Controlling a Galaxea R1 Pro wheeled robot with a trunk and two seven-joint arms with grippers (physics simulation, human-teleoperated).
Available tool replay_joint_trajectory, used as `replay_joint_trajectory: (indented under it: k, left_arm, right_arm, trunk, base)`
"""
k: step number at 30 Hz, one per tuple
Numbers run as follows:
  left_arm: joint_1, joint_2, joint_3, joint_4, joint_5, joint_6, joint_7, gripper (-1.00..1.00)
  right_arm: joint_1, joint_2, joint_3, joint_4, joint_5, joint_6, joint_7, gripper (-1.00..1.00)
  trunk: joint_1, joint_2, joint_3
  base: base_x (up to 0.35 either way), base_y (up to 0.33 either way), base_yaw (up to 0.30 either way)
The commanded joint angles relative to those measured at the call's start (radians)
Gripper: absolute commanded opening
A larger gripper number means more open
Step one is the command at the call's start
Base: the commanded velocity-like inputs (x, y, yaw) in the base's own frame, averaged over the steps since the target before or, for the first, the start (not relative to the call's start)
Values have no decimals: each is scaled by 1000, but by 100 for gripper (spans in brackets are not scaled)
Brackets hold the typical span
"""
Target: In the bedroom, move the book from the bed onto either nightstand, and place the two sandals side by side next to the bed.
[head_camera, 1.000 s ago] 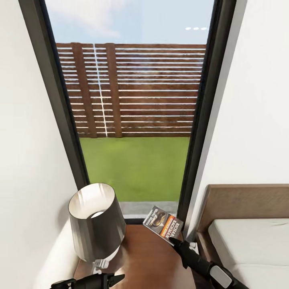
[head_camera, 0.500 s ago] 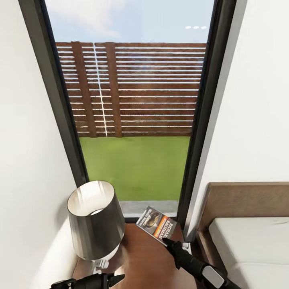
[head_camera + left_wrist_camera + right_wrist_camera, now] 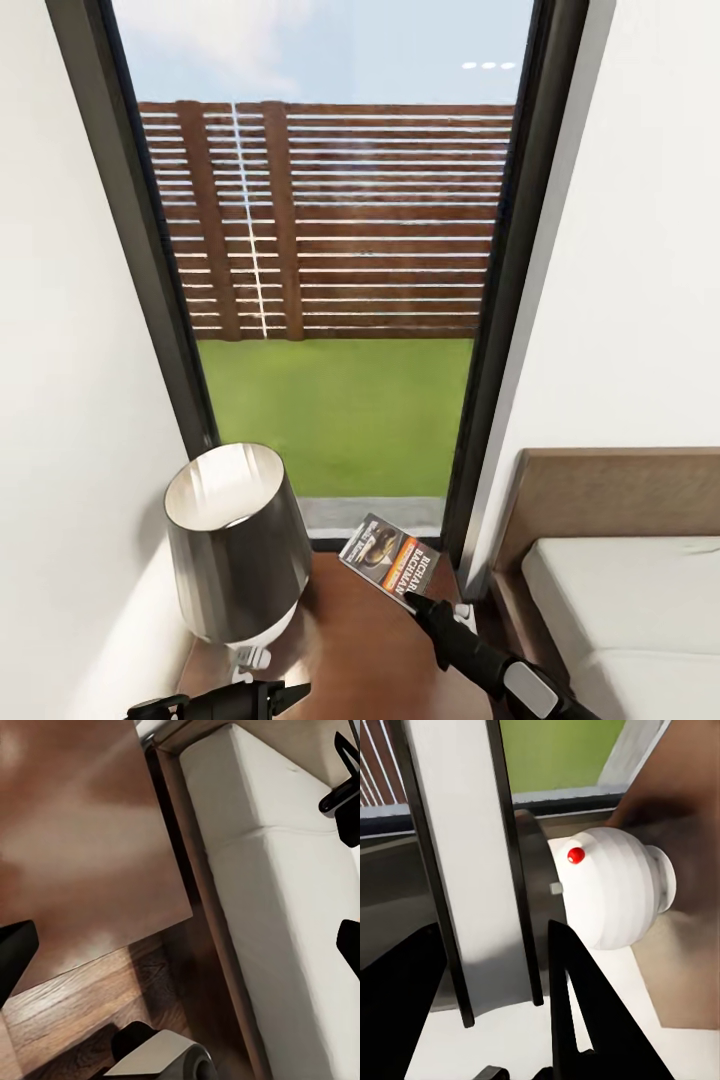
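Low at far left, left gripper (image 3: 290,690) hovering beside the lamp (image 3: 238,545), fingers apart. Lamp standing on the nightstand (image 3: 350,650) surface under the tall window (image 3: 335,270). Right of the lamp, the book (image 3: 390,563) held tilted over that surface's far end, clamped at its near edge by the right gripper (image 3: 418,603). Farthest right, the bed (image 3: 620,600), off-white mattress against its brown headboard.

Bright daylight through the window (image 3: 340,300); sharp render, soft glare on the nightstand (image 3: 350,640).
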Motion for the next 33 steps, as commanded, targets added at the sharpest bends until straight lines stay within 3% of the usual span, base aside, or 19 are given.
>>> replay_joint_trajectory:
  k: [1, 12, 18, 33]
  left_arm:
    - [-1, 0, 2, 0, 4, 10, -4, 100]
    - [-1, 0, 2, 0, 4, 10, -4, 100]
    - [0, 0, 2, 0, 4, 10, -4, 100]
    - [-1, 0, 2, 0, 4, 10, -4, 100]
  right_arm:
    - [-1, -1, 5, 0, -12, 7, 1, -100]
    - [-1, -1, 5, 0, -11, 7, -1, -100]
    - [-1, -1, 3, -1, -13, 7, -83, -100]
    - [-1, -1, 3, 0, -12, 8, -91, -100]
  trunk:
    - [4, -8, -4]
    - [46, -85, -39]
    - [69, -127, -58]
    - [127, -232, -105]
  base:
    - [0, 0, 0]
    - [0, 0, 0]
    - [0, 0, 0]
    - [0, 0, 0]
